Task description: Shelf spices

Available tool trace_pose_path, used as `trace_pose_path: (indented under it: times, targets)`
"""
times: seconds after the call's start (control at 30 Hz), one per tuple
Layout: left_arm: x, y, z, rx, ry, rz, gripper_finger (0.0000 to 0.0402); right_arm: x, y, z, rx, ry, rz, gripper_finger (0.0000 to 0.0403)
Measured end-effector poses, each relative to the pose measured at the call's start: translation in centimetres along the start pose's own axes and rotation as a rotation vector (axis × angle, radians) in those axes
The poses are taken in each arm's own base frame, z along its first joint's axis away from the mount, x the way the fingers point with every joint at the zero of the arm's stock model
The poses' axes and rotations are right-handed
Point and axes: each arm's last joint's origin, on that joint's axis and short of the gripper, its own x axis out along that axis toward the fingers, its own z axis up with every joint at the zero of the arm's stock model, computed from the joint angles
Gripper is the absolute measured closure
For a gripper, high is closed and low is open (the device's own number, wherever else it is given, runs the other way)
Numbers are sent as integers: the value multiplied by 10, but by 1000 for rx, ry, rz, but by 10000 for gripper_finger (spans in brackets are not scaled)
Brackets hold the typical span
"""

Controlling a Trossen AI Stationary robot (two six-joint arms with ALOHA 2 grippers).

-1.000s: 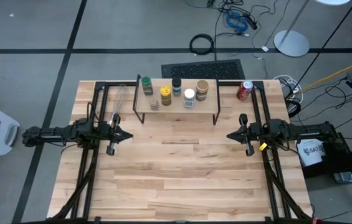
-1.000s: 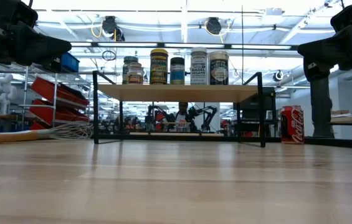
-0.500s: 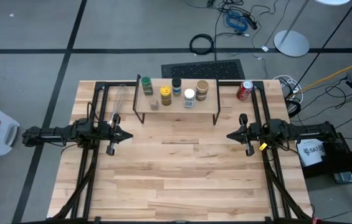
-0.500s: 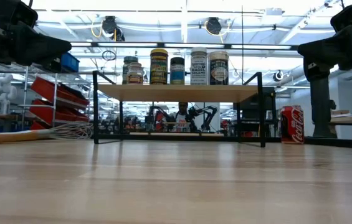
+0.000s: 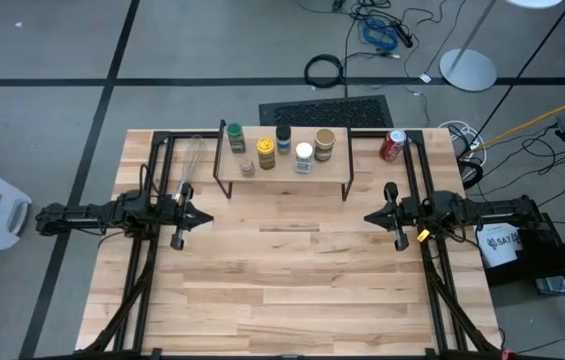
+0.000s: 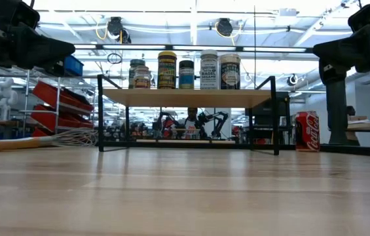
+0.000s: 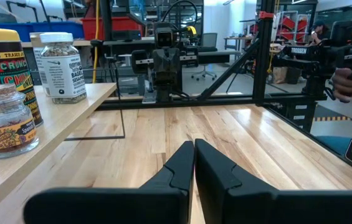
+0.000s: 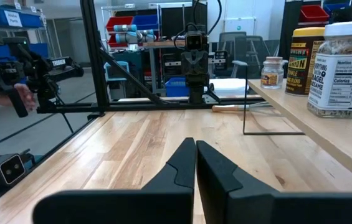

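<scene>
Comparing with a second ago, nothing moves: six spices (image 5: 280, 147) stand on the shelf (image 5: 334, 165), far centre of bench (image 5: 292, 270). Left tool (image 5: 193, 215) and right tool (image 5: 373, 219) closed, empty; task probably complete.

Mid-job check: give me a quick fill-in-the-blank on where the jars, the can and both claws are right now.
1. All six spice jars stand on top of the ____.
2. The red soda can stands on the tabletop beside the shelf, on the ____ arm's side.
3. The left claw and the right claw both have their fingers ____.
4. The wire whisk lies on the tabletop on the ____ arm's side of the shelf.

Missing words: shelf; right; shut; left
</scene>
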Motion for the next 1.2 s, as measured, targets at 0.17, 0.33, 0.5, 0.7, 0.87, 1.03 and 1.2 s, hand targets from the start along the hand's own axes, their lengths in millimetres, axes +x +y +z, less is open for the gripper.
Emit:
trace_pose_path:
  times: [0.17,0.33,0.5,0.7,0.87,1.03,1.2]
  targets:
    - [0,0,0,0,0,0,379,0,0,1,-32,-9,1,403]
    - [0,0,0,0,0,0,379,-4,1,20,-71,-63,-5,403]
    - [0,0,0,0,0,0,379,-13,2,59,-44,-62,-56,403]
    - [0,0,0,0,0,0,379,-26,5,115,-45,-28,-80,403]
    - [0,0,0,0,-3,0,379,-32,8,163,-45,-30,-83,403]
    - [0,0,1,1,-5,0,379,-24,9,200,-47,-22,-149,403]
    - [0,0,0,1,-5,0,379,-2,11,226,-61,5,-161,403]
